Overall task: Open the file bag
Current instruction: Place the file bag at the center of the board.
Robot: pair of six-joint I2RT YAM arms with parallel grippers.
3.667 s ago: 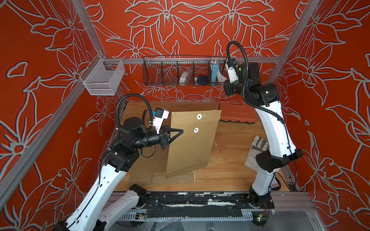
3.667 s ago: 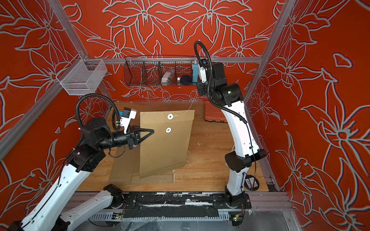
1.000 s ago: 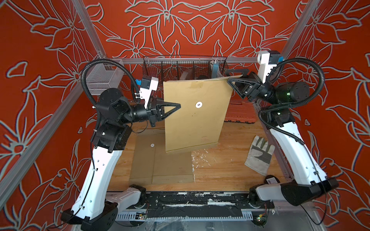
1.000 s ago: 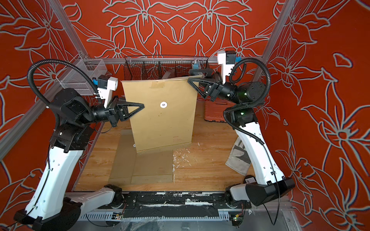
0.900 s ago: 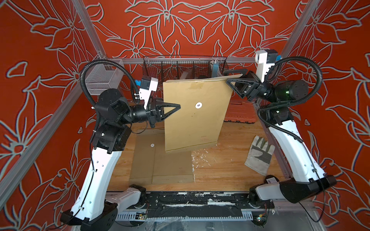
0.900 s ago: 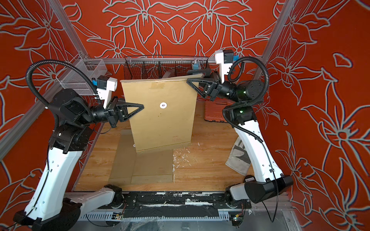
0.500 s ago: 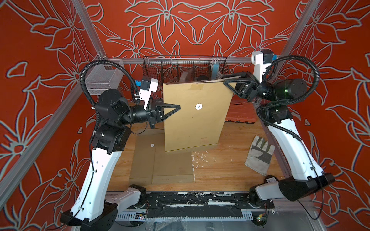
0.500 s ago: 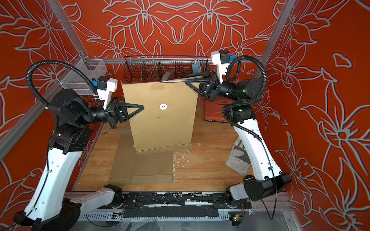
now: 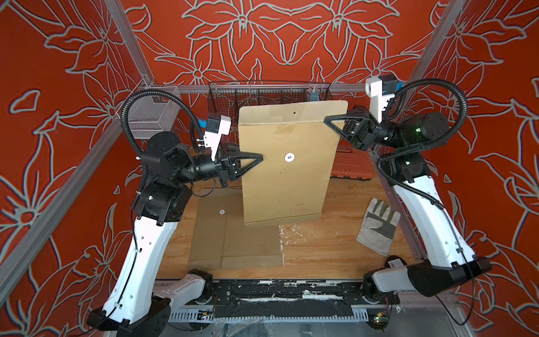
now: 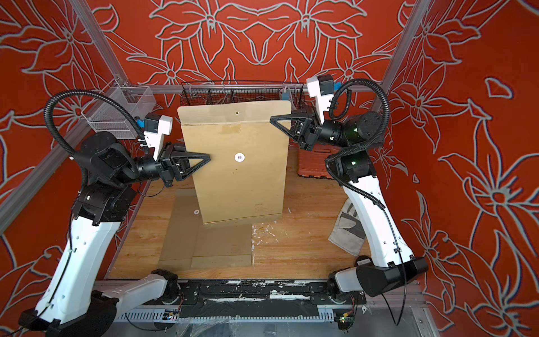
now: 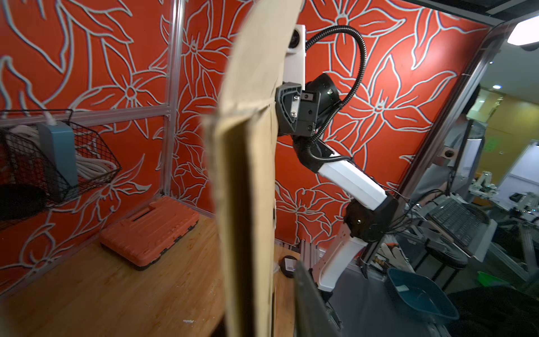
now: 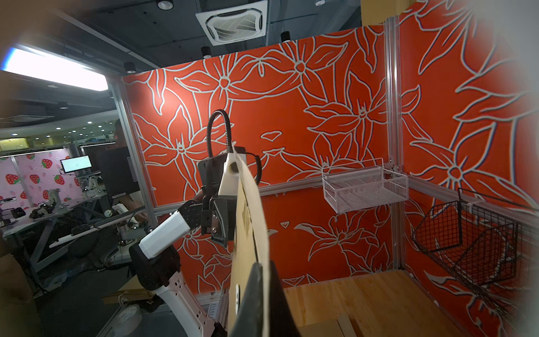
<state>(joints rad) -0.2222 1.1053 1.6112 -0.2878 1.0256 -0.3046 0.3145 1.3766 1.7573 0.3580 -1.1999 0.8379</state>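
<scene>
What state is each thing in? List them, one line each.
file bag: held upright in the air, flap unfastened and raised.
right gripper: shut on the file bag's upper corner.
left gripper: jaws parted around the file bag's side edge.
flat envelopes: lying on the table.
glove: lying flat.
orange case: closed.

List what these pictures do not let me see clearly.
- Left gripper: far finger behind the file bag in both top views; grip unclear.
- Wire basket: the file bag covers its middle in both top views.
- Small print on the file bag: too small in a top view.
- Orange case: partly behind file bag or right arm, top views.
</scene>
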